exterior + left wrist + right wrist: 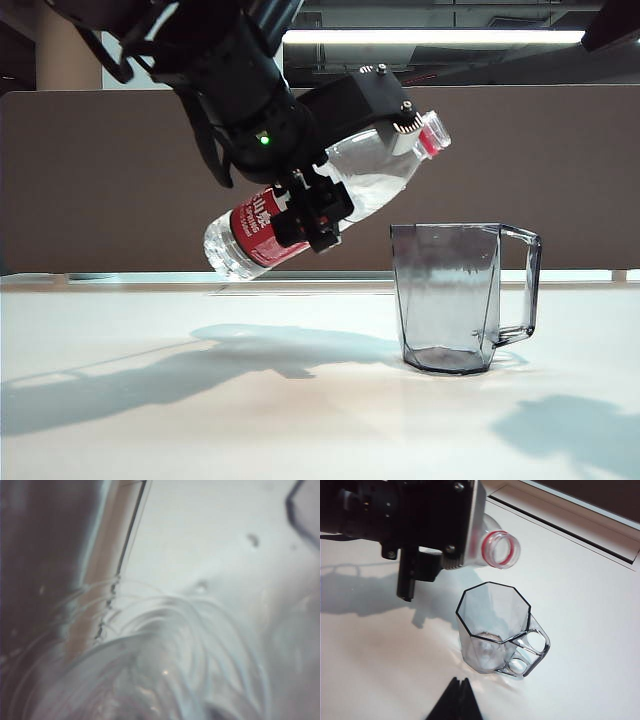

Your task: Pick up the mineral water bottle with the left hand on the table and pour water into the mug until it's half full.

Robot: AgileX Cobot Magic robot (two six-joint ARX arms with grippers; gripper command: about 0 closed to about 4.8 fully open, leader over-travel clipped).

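- My left gripper (318,205) is clamped around the middle of the mineral water bottle (330,195), which is in the air, tilted, with the open mouth still higher than its base.
- The mouth is just above the rim of the mug (455,298); the mug stands on the table (200,420), away from its edges. If I tilt too fast, I think water can splash over the rim.
- The ribbed plastic may slip.
- My right gripper (456,700) waits near the mug; its jaws are shut.
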